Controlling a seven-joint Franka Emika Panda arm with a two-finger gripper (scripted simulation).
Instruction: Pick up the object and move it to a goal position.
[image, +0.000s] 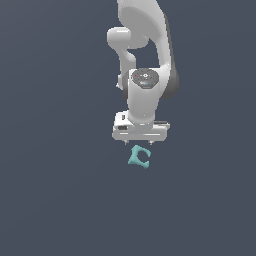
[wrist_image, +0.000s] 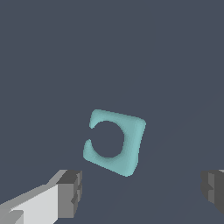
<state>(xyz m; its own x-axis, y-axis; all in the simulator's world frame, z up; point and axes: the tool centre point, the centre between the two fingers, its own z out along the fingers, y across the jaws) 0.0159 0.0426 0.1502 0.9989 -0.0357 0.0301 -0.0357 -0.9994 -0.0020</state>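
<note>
The teal object (image: 139, 157) (wrist_image: 115, 142) lies free on the dark surface (image: 55, 190), just beyond the spread, empty claw (image: 138, 142) (wrist_image: 142, 192), whose fingertips (wrist_image: 72, 192) are visible at lower left and lower right in the wrist view and barely visible in the exterior view.

plain dark slate-blue backdrop (image: 50, 190)

Glossy white rounded arm (image: 145, 55) with dark joint seams, and a white claw (image: 139, 141) with grey fingertips (wrist_image: 70, 192).
</note>
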